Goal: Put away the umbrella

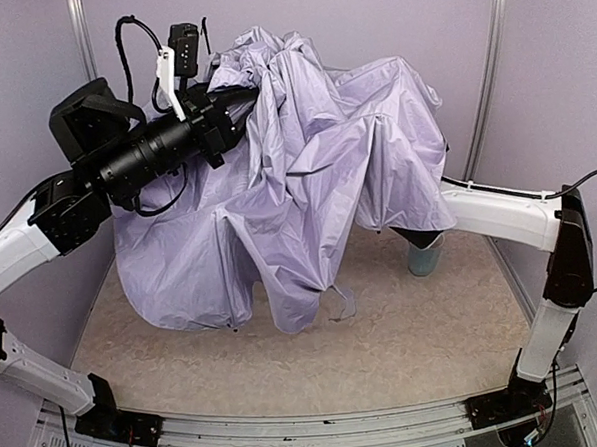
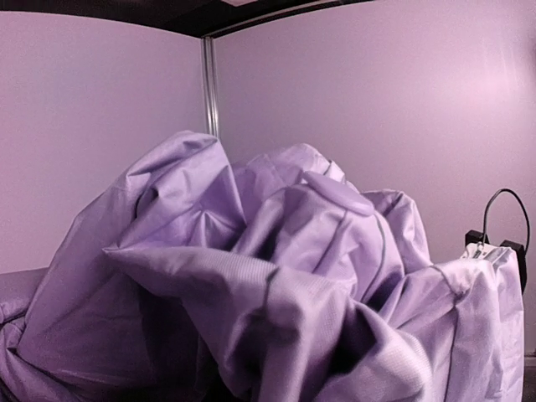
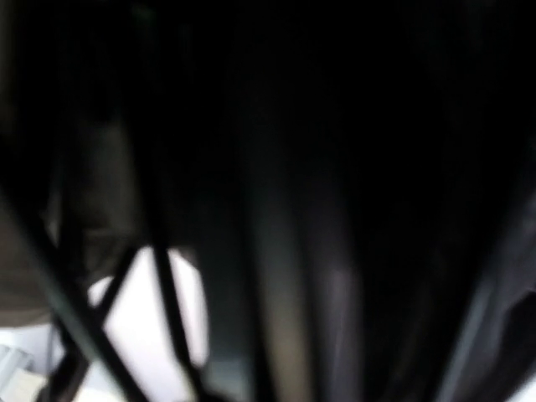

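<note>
The umbrella (image 1: 316,172) is held up over the back half of the table (image 1: 405,348), its pale canopy half collapsed and hanging in loose folds, with the lowest hem reaching down close to the table's middle. It is judged to be light but awkward. The fabric is thin, soft and likely slippery, so a pinch on cloth alone may slide or drag, while the thin black ribs (image 3: 159,276) seen from beneath are stiff yet easily bent. The shaft or the handle would be the firm places to be gripped, but neither can be made out here. The left gripper (image 1: 227,107) is buried in the bunched cloth at the canopy's top left. Its jaws are clamped, most likely on the cloth, though only folds are shown in its own view. The right gripper is hidden under the canopy with its jaws drawn together, and what, if anything, is caught between them cannot be told. 1 container is seen: a light blue mug (image 1: 425,257) standing near the table's far right corner, partly covered by the hem, its contents hidden.
</note>
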Available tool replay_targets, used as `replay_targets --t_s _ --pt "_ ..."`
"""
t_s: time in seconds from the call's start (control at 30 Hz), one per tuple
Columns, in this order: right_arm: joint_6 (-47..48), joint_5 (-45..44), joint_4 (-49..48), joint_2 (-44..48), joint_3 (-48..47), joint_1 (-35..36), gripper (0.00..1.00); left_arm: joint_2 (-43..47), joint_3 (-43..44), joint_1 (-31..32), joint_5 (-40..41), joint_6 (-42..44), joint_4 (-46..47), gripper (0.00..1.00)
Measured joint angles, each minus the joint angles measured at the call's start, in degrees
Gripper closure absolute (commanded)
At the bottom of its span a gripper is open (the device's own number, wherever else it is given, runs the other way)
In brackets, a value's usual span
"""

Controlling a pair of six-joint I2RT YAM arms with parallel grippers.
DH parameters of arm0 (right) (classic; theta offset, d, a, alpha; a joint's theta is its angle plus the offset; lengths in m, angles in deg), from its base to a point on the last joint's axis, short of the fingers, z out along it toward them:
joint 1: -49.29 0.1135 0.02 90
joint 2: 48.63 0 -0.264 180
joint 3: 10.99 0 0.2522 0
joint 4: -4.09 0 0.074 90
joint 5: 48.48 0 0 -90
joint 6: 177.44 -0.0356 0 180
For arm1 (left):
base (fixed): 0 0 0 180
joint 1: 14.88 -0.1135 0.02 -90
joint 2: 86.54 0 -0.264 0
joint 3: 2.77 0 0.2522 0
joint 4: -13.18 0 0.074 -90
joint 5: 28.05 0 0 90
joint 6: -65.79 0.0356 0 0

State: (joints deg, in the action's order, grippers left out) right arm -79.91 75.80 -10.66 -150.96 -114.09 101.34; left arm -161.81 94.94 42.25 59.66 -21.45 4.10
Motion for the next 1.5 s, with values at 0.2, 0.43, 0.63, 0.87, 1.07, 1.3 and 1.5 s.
replay_targets --t_s 0.2,0.43,0.63,0.87,1.07,1.3,1.5 --pt "-1.5 0.4 -2.7 -1.7 -0.2 1.7 0.93 1.2 1.0 0.7 1.0 1.5 -5.1 0.96" --pt "-3.8 -6.8 -16.4 -23.5 12.1 -1.9 0.92 -2.9 -43.4 -14.2 -2.7 -9.4 29.2 1.00" --pt "-2.9 -9.3 -19.1 -29.9 19.9 -1.8 0.90 -13.4 -53.6 -12.4 -1.2 -15.8 44.5 1.00" --pt "-1.6 -10.5 -14.8 -27.8 19.8 -1.7 0.92 -11.9 -53.4 -12.5 -0.8 -16.3 42.2 0.61" --pt "2.4 -9.2 -2.1 -19.1 20.9 -1.2 1.00 -0.9 -54.2 -12.4 1.2 -12.3 31.5 0.18" --pt "9.0 -10.8 15.7 -3.3 17.9 -3.0 1.00 12.7 -55.3 -8.2 -4.2 -6.3 32.3 0.08" --pt "16.7 -17.7 32.1 0.7 10.6 -2.9 1.00 17.0 -56.8 -8.6 -6.8 -4.2 33.4 0.02"
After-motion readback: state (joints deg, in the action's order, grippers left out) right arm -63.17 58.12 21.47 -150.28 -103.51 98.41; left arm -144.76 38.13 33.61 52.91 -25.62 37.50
